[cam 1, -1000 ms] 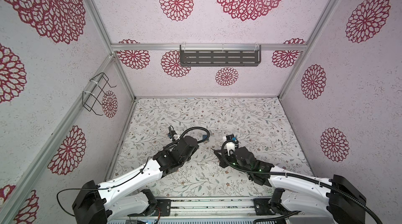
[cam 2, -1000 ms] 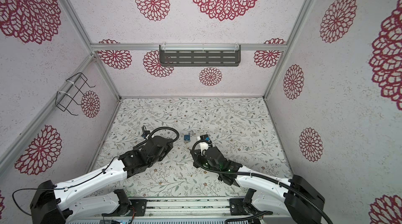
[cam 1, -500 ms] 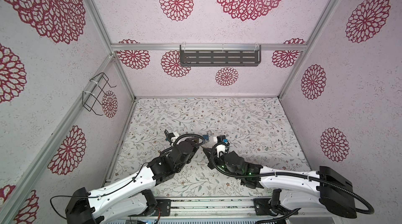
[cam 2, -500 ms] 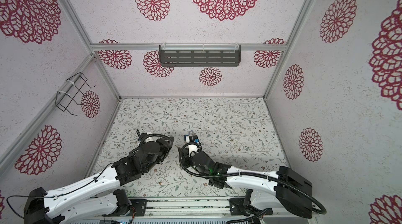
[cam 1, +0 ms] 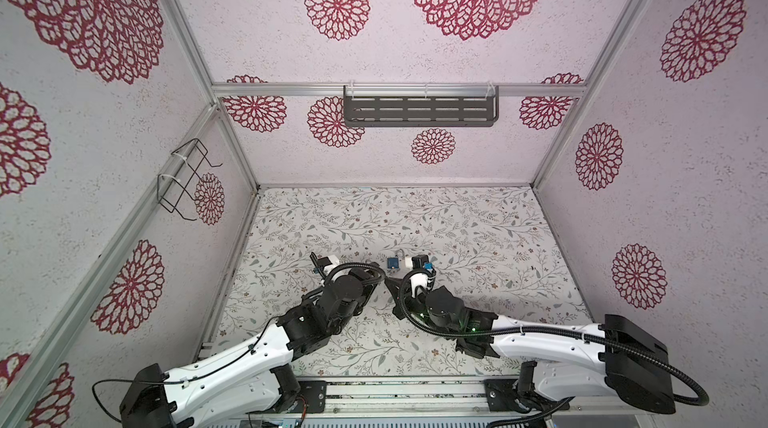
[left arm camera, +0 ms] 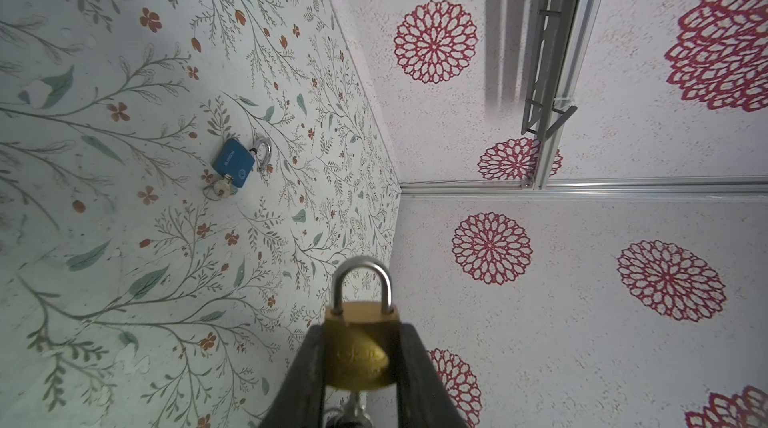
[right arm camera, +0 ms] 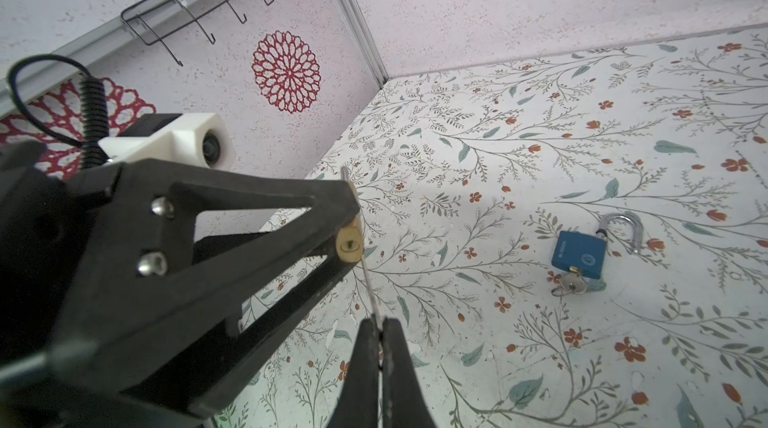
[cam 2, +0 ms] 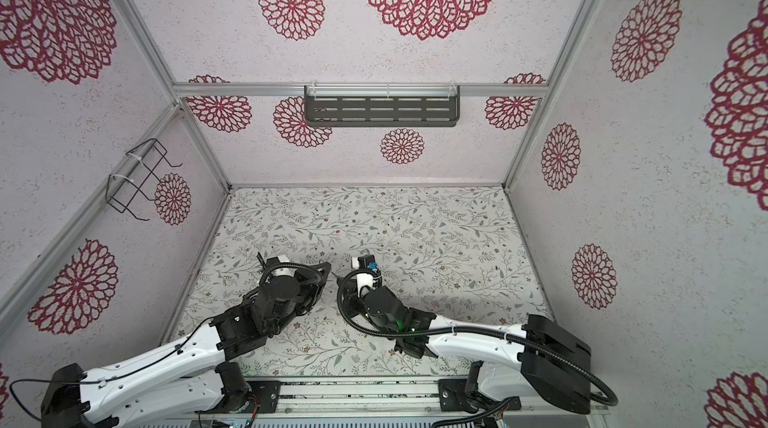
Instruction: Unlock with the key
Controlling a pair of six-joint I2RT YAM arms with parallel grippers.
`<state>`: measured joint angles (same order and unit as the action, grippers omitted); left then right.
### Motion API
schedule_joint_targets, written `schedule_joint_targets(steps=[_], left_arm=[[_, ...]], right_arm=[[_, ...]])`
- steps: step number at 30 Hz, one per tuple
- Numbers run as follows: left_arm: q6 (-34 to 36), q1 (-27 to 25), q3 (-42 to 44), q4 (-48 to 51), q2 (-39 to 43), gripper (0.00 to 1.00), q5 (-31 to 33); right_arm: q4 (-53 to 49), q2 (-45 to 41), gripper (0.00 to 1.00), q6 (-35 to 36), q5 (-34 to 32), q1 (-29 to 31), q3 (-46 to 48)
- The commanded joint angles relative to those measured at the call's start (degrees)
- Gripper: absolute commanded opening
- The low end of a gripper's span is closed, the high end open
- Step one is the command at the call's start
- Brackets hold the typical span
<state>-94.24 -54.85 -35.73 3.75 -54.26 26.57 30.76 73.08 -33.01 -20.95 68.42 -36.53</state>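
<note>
Currently the L claw point(left arm camera: 361, 328) is clamped on the brass padlock point(left arm camera: 360, 353), shackle shut & poking out past the fingertips; the lock's base is within L wrist view. R claw point(right arm camera: 379, 324) is pinched tight on a thin key point(right arm camera: 369, 284), its bow hidden betw the fingers, tip just beside the keyhole point(right arm camera: 349, 245); can't tell if touching. Well apart, a blue padlock point(right arm camera: 578, 254) lies on the table point(right arm camera: 519, 135), shackle open, 2nd key point(right arm camera: 572, 285) in it
</note>
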Motion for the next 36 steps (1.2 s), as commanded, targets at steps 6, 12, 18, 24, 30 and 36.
schedule_joint_targets(steps=[6,12,18,24,30,36], left_arm=[[0.5,-0.4,0.1,-3.1,0.1,0.0,0.3],[0.7,-0.3,-0.2,-3.7,-0.8,0.0,-0.3],[0.9,-0.3,-0.6,-3.3,-1.3,0.0,-0.3],[1.6,-0.5,-1.4,-2.3,-1.4,0.0,-0.3],[1.9,-0.8,-2.0,-1.7,-1.6,0.0,-0.5],[2.3,-1.0,-2.2,-1.7,-1.4,0.0,-0.3]], right_arm=[[2.6,0.6,0.0,1.5,-1.9,0.2,-2.4],[2.0,0.5,0.0,1.7,-2.1,0.2,-2.7],[2.0,-0.3,0.0,1.6,-2.6,0.2,-2.3],[1.7,-1.4,0.0,1.7,-3.1,0.2,-2.0],[1.9,-1.2,0.0,1.5,-3.4,0.2,-1.8],[2.0,-1.5,0.0,1.7,-3.4,0.2,-2.0]])
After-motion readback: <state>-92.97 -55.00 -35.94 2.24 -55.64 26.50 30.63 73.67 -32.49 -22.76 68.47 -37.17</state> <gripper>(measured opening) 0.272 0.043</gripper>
